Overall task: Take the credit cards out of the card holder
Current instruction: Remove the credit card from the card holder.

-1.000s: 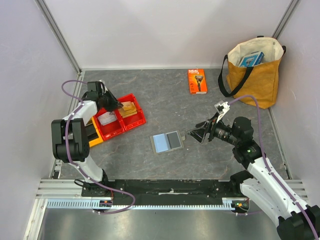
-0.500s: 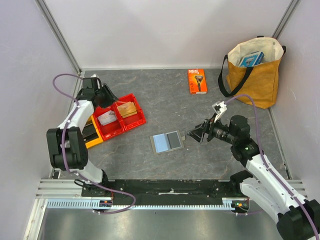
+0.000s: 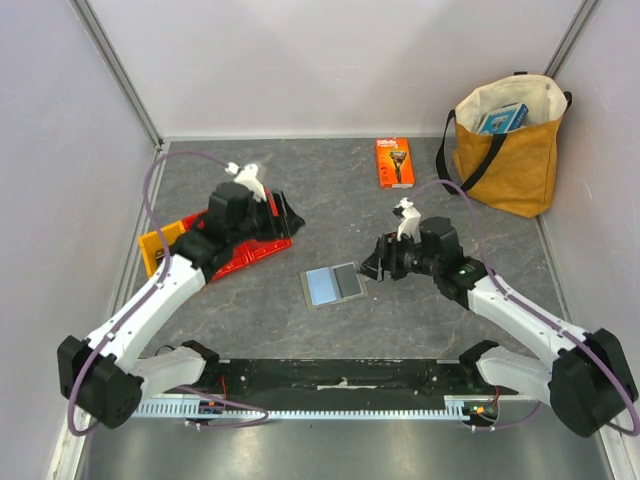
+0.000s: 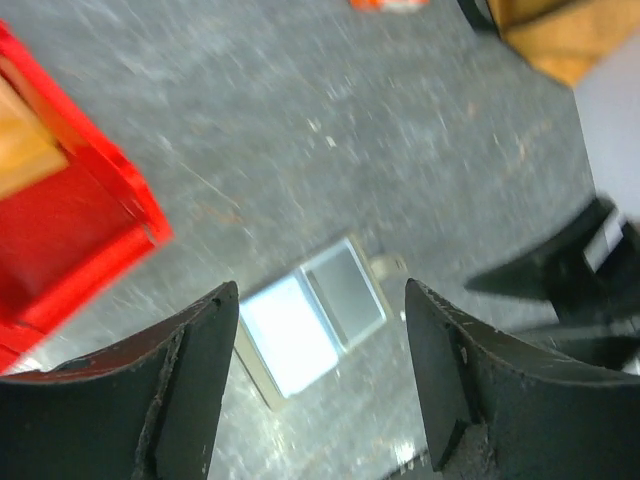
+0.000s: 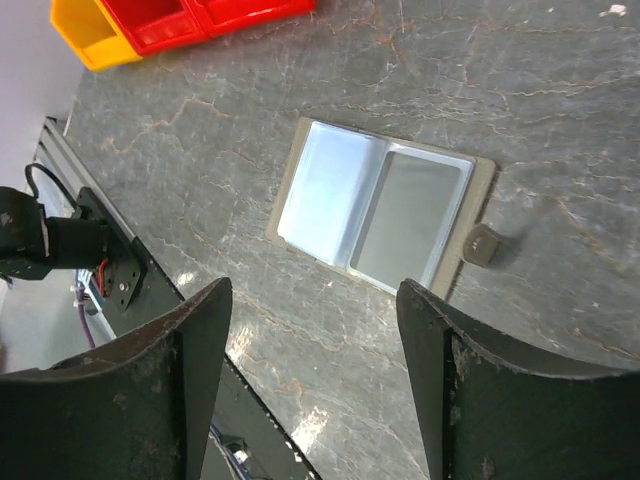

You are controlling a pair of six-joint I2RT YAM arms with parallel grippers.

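The card holder (image 3: 333, 285) lies open and flat on the grey table. Its left half is light blue and its right half shows a grey face; I cannot tell whether that face is a card. The short tab (image 5: 485, 245) sticks out on the right. My right gripper (image 3: 374, 263) hovers just right of the tab, open and empty, looking down on the holder (image 5: 380, 210). My left gripper (image 3: 288, 212) hangs open over the red bins (image 3: 255, 250), with the holder (image 4: 310, 325) ahead between its fingers. A tan-orange card (image 4: 20, 140) lies in a red bin (image 4: 70, 220).
An orange razor package (image 3: 394, 162) lies at the back. A tan tote bag (image 3: 508, 145) holding a blue box stands at the back right. A yellow bin (image 3: 160, 245) sits left of the red ones. Walls close in both sides.
My left arm has swung from the far left across the bins towards the middle, and its jaws have opened. My right gripper has moved left towards the holder's tab.
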